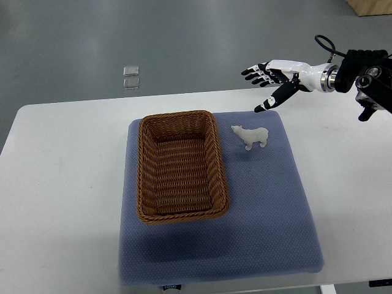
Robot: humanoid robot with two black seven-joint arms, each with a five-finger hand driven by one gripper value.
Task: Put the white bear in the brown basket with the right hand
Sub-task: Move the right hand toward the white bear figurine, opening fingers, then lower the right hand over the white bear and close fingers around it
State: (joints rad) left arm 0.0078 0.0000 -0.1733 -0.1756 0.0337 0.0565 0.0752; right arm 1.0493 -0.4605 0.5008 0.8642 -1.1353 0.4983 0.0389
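A small white bear point(251, 136) stands on the blue mat point(269, 208), just right of the brown wicker basket point(146, 184). The basket is rectangular and holds nothing. My right hand point(267, 82) comes in from the right edge and hovers above the table's far edge, up and to the right of the bear. Its fingers are spread and hold nothing. It is apart from the bear. The left arm does not show.
The white table point(61, 184) carries the mat. Two small clear squares point(131, 76) lie on the grey floor beyond the table's far edge. A wooden piece point(370, 6) shows in the top right corner.
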